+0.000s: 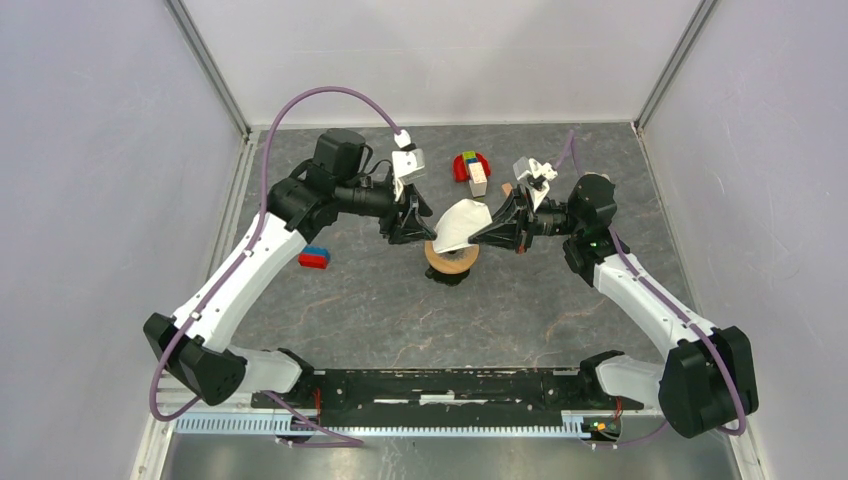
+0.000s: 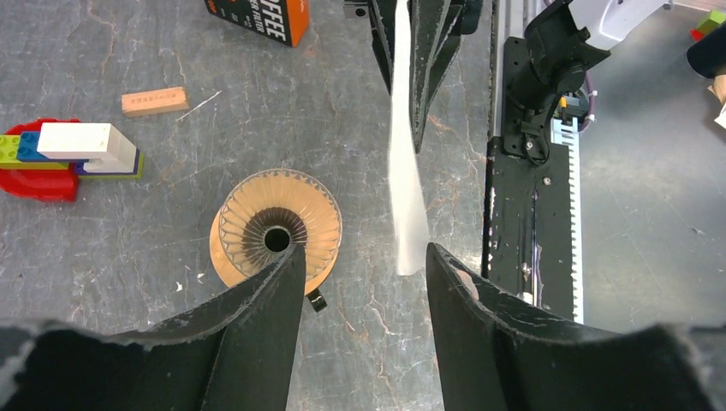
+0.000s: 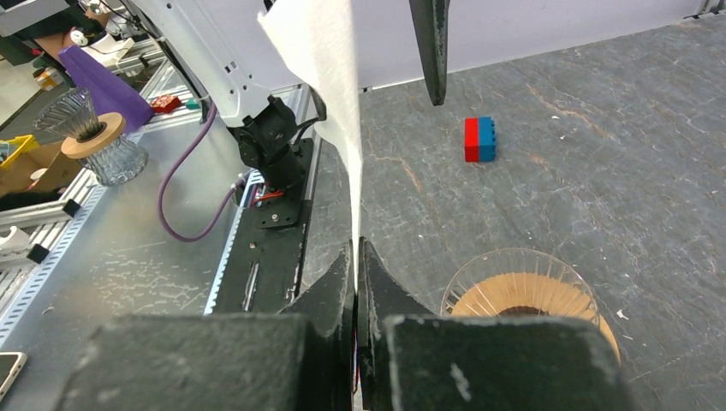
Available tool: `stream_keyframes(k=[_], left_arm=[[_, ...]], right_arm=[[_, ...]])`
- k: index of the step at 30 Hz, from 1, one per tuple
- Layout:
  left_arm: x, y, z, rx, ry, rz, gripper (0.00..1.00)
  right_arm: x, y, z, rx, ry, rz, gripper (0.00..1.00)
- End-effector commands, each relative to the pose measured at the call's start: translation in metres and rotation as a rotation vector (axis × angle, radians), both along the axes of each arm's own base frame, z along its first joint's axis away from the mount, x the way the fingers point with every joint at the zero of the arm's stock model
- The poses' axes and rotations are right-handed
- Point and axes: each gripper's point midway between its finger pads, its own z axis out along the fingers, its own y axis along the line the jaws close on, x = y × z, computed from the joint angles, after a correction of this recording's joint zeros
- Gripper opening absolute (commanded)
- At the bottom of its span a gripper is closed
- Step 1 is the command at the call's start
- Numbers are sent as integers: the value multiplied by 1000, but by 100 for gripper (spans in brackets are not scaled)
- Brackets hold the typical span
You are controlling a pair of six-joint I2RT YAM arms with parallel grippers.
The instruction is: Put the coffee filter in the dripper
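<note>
– Over the middle of the table (image 1: 380,310), what has the coffee filter (image 1: 460,225)?
– The right gripper (image 3: 355,250). Its fingers are pinched tight on one edge, and the white paper stands up from them in the air.
– Where is the dripper (image 1: 452,262)?
– Upright on the table, just below and beside the filter. The filter is not in the funnel.
– What about the left gripper (image 2: 364,253)?
– It faces the right one across the filter, fingers partly open, gripping nothing. Whether a fingertip brushes the paper I cannot tell.
– What else is there?
– A red-and-blue block (image 1: 314,257) lies near the left arm, and a pile of toy blocks (image 1: 470,168) sits behind the dripper, both well apart from it.
</note>
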Motion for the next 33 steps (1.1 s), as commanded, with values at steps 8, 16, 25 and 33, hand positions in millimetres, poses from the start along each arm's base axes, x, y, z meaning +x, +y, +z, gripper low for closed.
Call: stream_keyframes(k=[8,16,25,33], left_arm=[[5,-4,10,-31,-22,12,60],[16,-1,9,-17,-50,67,58],[20,-6,8,-33,-37,69,55],[18,-2,0,-25,-25,74,53]], right_arm=[[0,0,14,19,-66,-7,0],[-3,0,13,19,-75,6,0],[-5,-1,16,24,-86,10,0],[-8,-2,14,28,-103,13,0]])
